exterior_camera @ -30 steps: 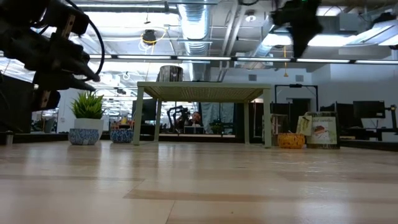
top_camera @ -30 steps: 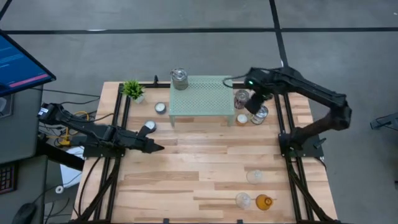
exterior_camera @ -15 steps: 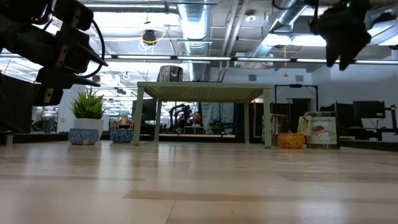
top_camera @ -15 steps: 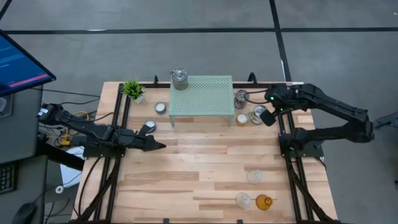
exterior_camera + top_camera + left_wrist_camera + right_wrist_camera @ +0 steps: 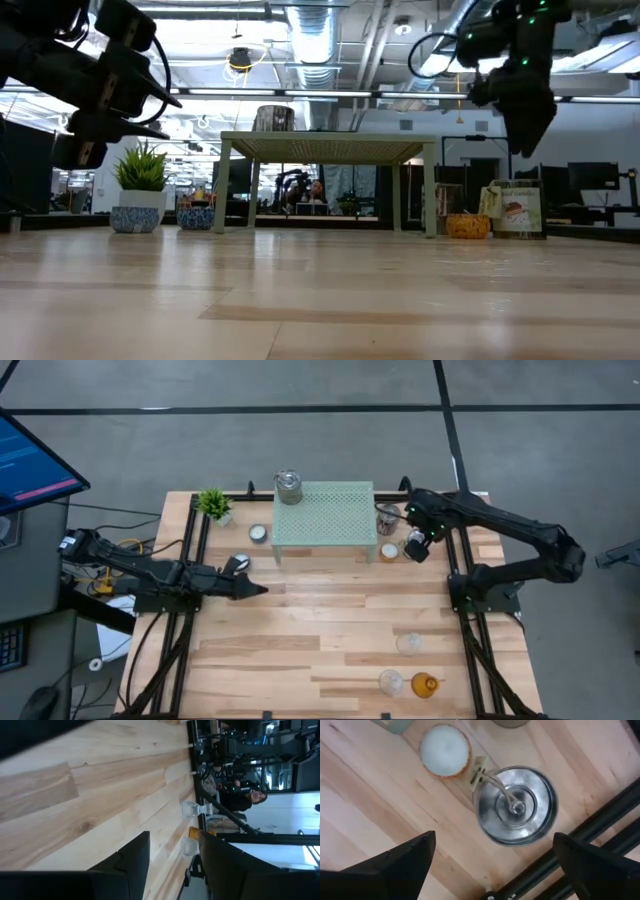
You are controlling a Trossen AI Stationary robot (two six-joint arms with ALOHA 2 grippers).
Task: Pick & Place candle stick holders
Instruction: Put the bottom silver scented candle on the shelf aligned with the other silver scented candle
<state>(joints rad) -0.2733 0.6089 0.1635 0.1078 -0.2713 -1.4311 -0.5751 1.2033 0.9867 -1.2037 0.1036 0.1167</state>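
A silvery glass jar [image 5: 417, 546] [image 5: 516, 807] stands on the table right of the pale green mesh stand [image 5: 325, 515]. My right gripper [image 5: 414, 543] [image 5: 495, 865] hovers over the jar, open wide, fingers pointing down and touching nothing. An orange tealight cup [image 5: 444, 750] sits beside the jar, and a second silvery jar [image 5: 388, 518] stands farther back. A third jar [image 5: 288, 485] stands on the stand's far left corner. My left gripper [image 5: 252, 589] [image 5: 172, 865] hangs open and empty over the table's left part.
A small potted plant [image 5: 214, 503] and two blue-patterned tealight cups [image 5: 259, 533] stand left of the stand. Two clear glass cups [image 5: 409, 644] [image 5: 391, 682] and an amber one [image 5: 425, 684] stand near the front right corner. Black frame rails [image 5: 455, 575] run along both sides.
My right gripper has swung from above the jars toward the table's right edge, then come partway back. It now stands lower, over the silvery jar beside the orange tealight cup.
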